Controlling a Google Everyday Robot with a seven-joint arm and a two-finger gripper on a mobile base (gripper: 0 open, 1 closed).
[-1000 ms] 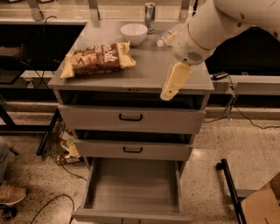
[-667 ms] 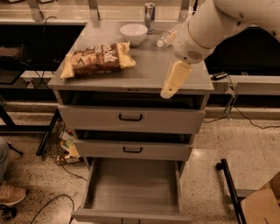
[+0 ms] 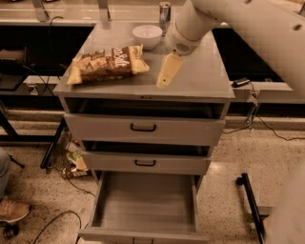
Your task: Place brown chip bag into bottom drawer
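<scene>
The brown chip bag (image 3: 107,64) lies flat on the surface (image 3: 202,71) near the front left corner, its length running roughly along the front edge. It has not been grasped, so the step in hand looks to be the reach for it. The hand (image 3: 167,72) hangs over the middle of the surface close to the front edge, just right of the bag and apart from it. I cannot tell whether it is wide or narrow, and nothing shows in it. To do this well, it should probably move left and take the bag across its narrow width at the dark middle. There the crinkly film ought to bunch and hold better than at a pale end. The bag will likely sag when lifted, so it should be carried out beyond the front edge, clear of the upper drawer fronts, before it goes down.

Nearest, the bottom drawer (image 3: 145,202) stands pulled out, its grey floor bare. Above it, the middle drawer (image 3: 145,163) and top drawer (image 3: 143,127) show their fronts with dark gaps above them, and their insides are hidden. Toward the back edge sits a white bowl (image 3: 147,40), seemingly empty, with a can (image 3: 164,10) beyond it.
</scene>
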